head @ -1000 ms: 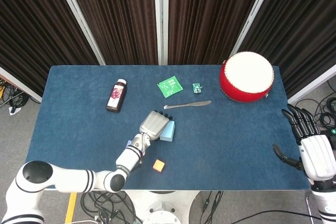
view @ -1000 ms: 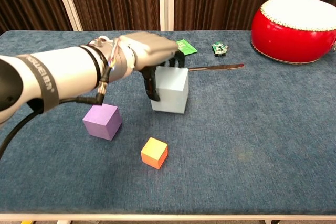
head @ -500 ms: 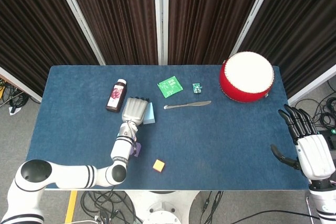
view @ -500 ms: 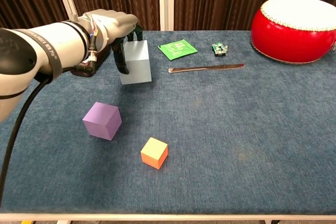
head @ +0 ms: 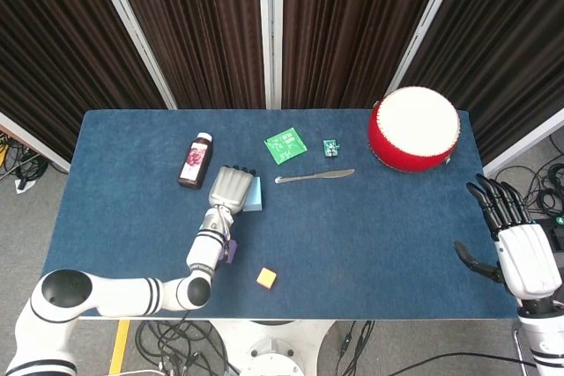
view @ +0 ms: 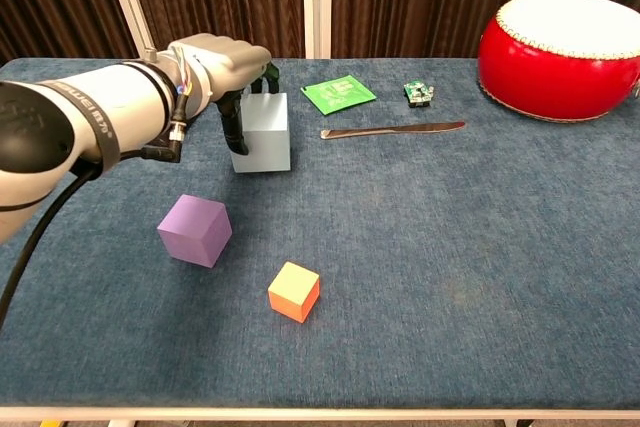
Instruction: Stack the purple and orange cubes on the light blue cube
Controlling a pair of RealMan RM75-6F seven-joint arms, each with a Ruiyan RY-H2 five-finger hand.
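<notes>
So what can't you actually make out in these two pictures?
- Light blue cube, head view: mostly covered by the left hand, which grips it.
- Purple cube, head view: only a sliver shows beside the left forearm.
- Dark bottle: label too small to read; in the chest view the left arm hides it.
- Right hand: off frame in the chest view.
- Small green circuit board: details too tiny.

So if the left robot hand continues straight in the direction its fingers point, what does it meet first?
Nothing new: the left robot hand already grips the light blue cube. Beyond it the cloth looks free up to the curtain, though depth is uncertain.
</notes>
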